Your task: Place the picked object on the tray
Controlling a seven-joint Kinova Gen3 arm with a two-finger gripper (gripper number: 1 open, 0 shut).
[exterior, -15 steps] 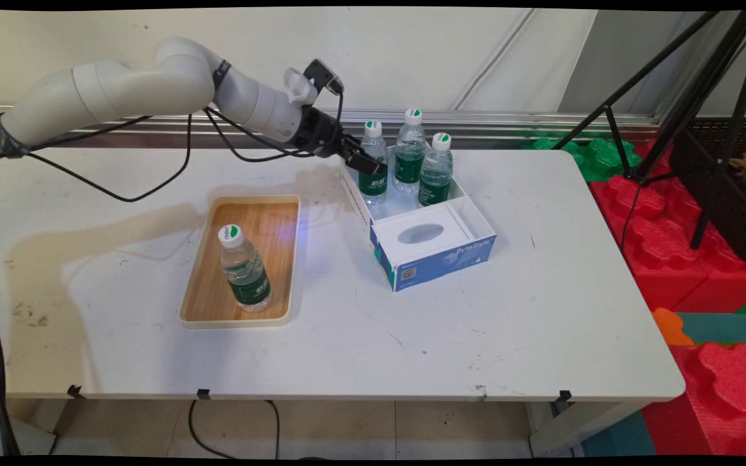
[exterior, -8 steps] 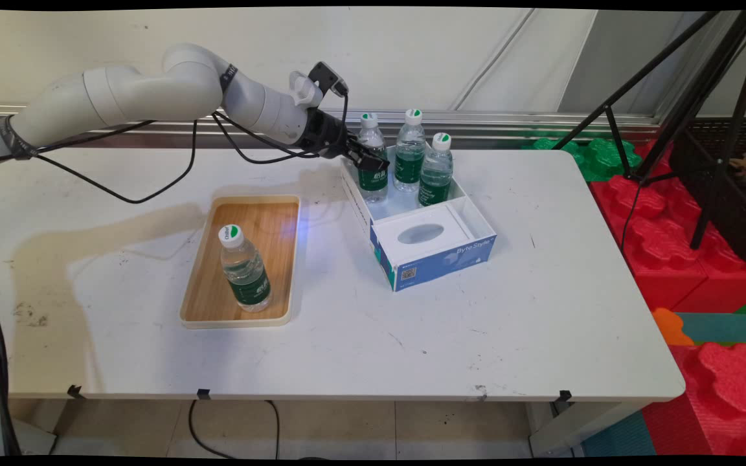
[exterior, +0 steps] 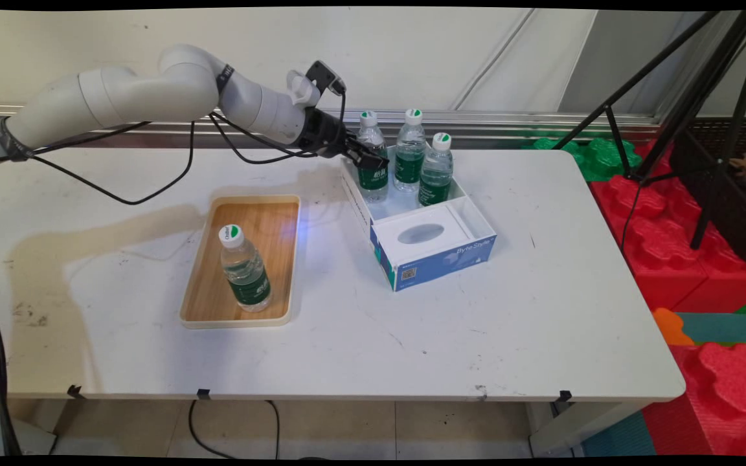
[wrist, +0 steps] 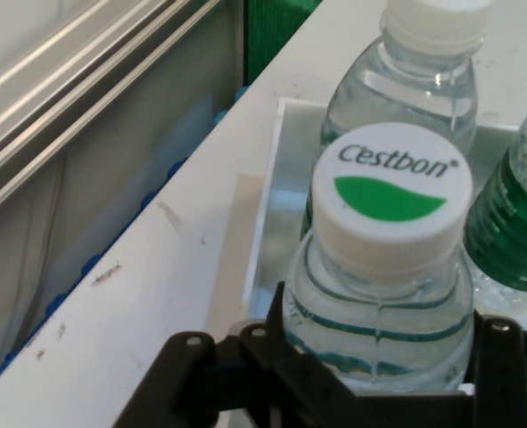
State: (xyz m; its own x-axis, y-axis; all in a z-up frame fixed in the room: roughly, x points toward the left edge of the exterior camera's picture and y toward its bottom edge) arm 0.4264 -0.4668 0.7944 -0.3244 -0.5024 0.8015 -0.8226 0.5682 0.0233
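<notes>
Three bottles stand in the box's far end; left, one bottle in a tray.

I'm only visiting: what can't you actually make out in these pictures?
- Main view: the pincer crosses the gripped bottle and covers the top of its label.
- Hand view: the bottom edge cuts off that bottle's lower half.
- Main view: the small print on the blue box is too small to read.
- Main view: the top edge cuts off the black tripod.

Clear glossy plastic bottle (ribbed), wood-look tray.
</notes>
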